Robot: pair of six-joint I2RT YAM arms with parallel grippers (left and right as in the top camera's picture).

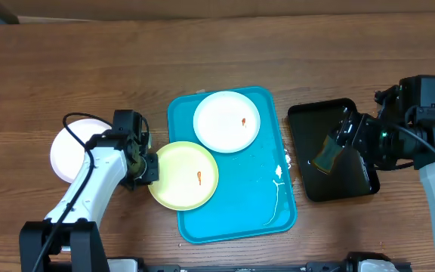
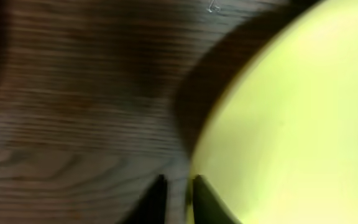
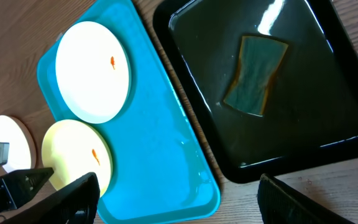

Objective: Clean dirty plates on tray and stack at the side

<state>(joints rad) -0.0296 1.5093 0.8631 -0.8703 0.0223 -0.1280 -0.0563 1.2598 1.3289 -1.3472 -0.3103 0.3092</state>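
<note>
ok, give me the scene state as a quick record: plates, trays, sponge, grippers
tray: blue tray, mid-table, white streaks near its right side
on tray: white plate, red-orange smear
over tray's left edge: yellow plate, smear too
off tray: second white plate, on the table at left, partly behind the left arm, no smear visible
sponge: sponge, lying in the black tray
left gripper: at the yellow plate's left rim, grip unclear
right gripper: open, over the black tray, empty
</note>
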